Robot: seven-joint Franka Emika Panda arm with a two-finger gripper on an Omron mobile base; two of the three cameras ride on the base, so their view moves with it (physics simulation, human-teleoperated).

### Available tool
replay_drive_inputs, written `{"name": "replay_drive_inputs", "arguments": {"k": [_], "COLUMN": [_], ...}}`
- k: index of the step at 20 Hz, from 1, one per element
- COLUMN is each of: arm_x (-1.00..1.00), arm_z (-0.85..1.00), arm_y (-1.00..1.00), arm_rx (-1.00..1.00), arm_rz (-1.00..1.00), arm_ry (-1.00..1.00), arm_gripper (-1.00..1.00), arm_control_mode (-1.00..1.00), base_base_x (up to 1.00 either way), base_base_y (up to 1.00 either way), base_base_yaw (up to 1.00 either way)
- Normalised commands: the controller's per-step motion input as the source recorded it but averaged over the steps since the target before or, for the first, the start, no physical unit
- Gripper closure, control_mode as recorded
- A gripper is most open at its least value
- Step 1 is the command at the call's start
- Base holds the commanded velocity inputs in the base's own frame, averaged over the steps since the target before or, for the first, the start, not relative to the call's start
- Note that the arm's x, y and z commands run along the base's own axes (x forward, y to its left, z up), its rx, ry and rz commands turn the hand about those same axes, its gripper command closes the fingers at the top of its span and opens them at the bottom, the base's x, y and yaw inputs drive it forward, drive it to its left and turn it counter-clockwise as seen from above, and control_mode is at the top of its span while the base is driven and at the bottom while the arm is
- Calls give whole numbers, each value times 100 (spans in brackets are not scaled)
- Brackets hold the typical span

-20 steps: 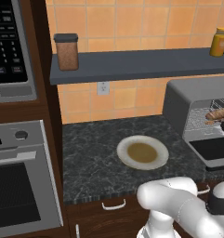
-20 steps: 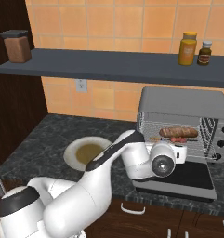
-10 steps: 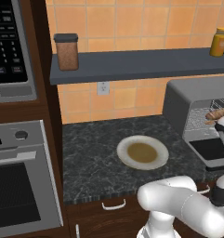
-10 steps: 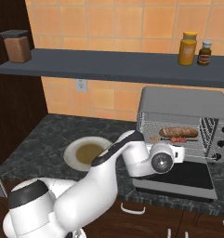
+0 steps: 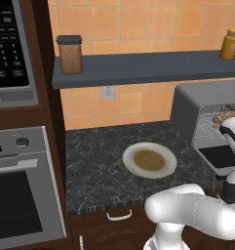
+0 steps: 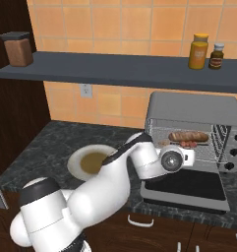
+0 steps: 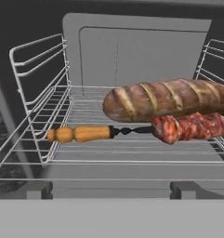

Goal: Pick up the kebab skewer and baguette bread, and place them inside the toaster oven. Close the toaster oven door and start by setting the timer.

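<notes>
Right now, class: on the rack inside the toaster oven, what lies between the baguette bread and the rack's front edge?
In the hand view, the kebab skewer lies there, just in front of the baguette bread on the wire rack of the toaster oven.

Dark speckled table (image 5: 99,161): white plate (image 5: 149,159) with brown centre and grey toaster oven (image 6: 191,110) stand on it, apart; oven at the right. Wall shelf (image 6: 115,71) above: brown canister (image 6: 17,48) at left; two bottles (image 6: 206,50) at right.
</notes>
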Motion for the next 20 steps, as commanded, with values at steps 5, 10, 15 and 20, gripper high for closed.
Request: {"name": "replay_drive_inputs", "arguments": {"k": [5,10,15,20], "arm_x": [16,17,17,17], "arm_z": [-31,-35,-49,-48], "arm_y": [0,0,0,-7], "arm_rx": [0,-1,0,0], "arm_rz": [0,0,0,0], "arm_ry": [1,0,-6,-8], "arm_gripper": [-100,-100,-100,-100], "arm_control_mode": [-100,-100,-100,-100], "base_base_x": [0,0,0,0], "base_base_y": [0,0,0,0], "base_base_yaw": [0,0,0,0]}}
